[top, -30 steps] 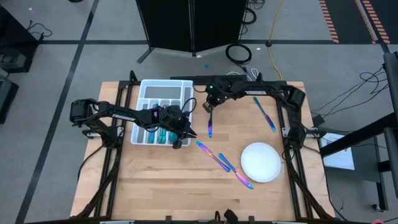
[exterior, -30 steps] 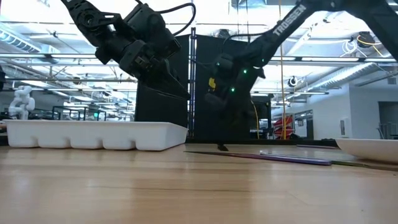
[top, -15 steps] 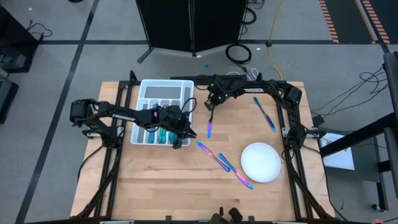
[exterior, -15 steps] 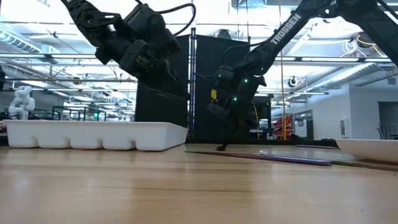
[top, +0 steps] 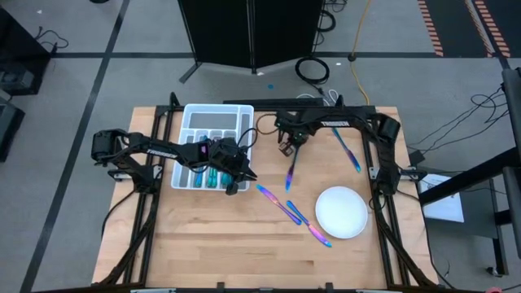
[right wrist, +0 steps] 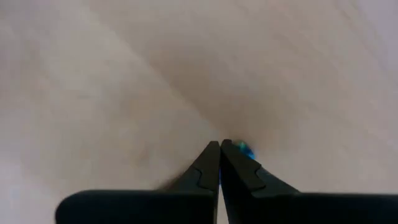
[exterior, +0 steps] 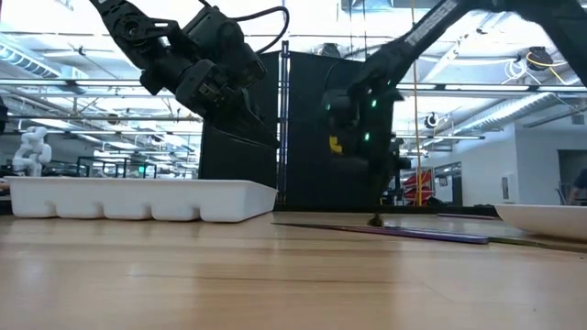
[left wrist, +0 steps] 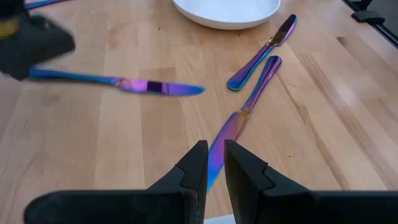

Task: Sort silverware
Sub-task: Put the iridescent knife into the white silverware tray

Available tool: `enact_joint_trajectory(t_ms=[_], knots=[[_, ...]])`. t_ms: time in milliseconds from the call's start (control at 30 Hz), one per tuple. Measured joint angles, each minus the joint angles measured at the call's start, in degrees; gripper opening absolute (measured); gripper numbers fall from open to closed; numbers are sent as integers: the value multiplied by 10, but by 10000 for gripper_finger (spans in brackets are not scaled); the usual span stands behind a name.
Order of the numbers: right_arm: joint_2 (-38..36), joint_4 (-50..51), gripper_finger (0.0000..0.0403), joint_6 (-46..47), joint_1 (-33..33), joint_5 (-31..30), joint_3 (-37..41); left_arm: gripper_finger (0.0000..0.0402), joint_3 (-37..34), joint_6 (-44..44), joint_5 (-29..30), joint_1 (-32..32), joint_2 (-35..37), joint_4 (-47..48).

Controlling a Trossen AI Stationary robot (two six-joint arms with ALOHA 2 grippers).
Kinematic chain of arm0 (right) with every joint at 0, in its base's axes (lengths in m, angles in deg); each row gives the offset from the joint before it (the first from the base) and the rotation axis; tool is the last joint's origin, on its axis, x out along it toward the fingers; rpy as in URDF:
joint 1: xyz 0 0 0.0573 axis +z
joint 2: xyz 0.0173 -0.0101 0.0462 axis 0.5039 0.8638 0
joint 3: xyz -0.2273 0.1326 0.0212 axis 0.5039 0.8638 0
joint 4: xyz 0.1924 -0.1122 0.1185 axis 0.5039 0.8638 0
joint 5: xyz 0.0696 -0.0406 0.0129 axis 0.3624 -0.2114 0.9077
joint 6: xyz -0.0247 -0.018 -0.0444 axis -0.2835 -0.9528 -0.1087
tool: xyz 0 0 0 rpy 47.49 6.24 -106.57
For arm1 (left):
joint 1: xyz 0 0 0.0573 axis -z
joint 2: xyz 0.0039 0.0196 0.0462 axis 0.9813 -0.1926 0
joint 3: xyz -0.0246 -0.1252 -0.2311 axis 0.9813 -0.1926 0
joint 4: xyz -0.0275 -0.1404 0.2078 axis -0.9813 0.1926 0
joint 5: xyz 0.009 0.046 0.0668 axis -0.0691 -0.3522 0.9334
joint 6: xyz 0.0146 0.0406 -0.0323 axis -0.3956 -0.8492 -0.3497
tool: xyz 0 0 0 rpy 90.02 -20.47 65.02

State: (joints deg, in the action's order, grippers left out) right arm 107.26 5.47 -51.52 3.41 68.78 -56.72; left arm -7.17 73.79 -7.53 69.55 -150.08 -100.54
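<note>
High view: the right gripper (top: 286, 150), in the upper middle of the frame just right of the white tray (top: 220, 108), is pinched tight on one end of a rainbow knife (top: 291, 173), whose free end points down the frame toward the loose knife at centre; whether that knife is off the wood I cannot tell. The left gripper (top: 238, 172) sits at the tray's lower right corner with nothing in it. On the table (top: 212, 244) lie three loose pieces: a second knife (top: 346, 149) at upper right, a third knife (top: 275, 200) at centre, and a fourth piece (top: 315, 230) just left of the plate, its kind unclear. Teal pieces (top: 209, 176) lie in the tray's lower compartments, too crowded to count. One tray, one plate. Low view: the right gripper's tip (exterior: 374, 218) reaches down to the tabletop right of centre, the tray (exterior: 138, 197) at left. Left wrist view: the left fingers (left wrist: 199, 163) stand slightly apart with only a narrow gap and hold nothing, the third knife (left wrist: 239, 118) just beyond them. Right wrist view: the right fingers (right wrist: 211, 163) are pressed together, a blue glint of metal at their tip
</note>
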Motion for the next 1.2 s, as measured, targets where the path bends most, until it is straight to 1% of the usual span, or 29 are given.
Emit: enact_joint_trajectory(t_ms=[100,200,233,300,367,400,467,533,600,733,833,867,1033,1133,1200], knots=[[-67,-29,0,4,15,3,33,52,0,0,0,0,0,0],[-161,-94,0,14,20,11,120,52,0,1,0,0,0,0],[-196,-132,0,20,16,24,159,52,0,4,0,0,0,0],[-262,-227,0,32,-3,72,244,52,0,4,0,0,0,-3],[-301,-328,0,34,-26,122,316,52,0,10,0,3,0,-21],[-309,-361,0,33,-37,142,343,52,0,25,0,4,0,-43],[-313,-395,0,31,-61,167,371,52,0,75,13,9,-4,-111],[-304,-397,0,19,-82,171,379,52,9,118,26,16,-18,-166],[-281,-398,0,3,-97,173,379,52,26,124,29,27,-35,-163],[-234,-403,0,-30,-110,212,370,52,86,123,47,48,-89,-125],[-209,-397,0,-47,-115,213,365,52,133,124,61,52,-139,-102],[-204,-399,0,-51,-116,212,362,52,146,124,61,52,-153,-88],[-195,-407,0,-61,-124,211,356,52,194,123,72,52,-212,-92],[-195,-415,0,-62,-126,212,356,52,204,119,73,51,-230,-90],[-195,-410,0,-62,-126,212,356,52,209,100,74,51,-240,-93]])
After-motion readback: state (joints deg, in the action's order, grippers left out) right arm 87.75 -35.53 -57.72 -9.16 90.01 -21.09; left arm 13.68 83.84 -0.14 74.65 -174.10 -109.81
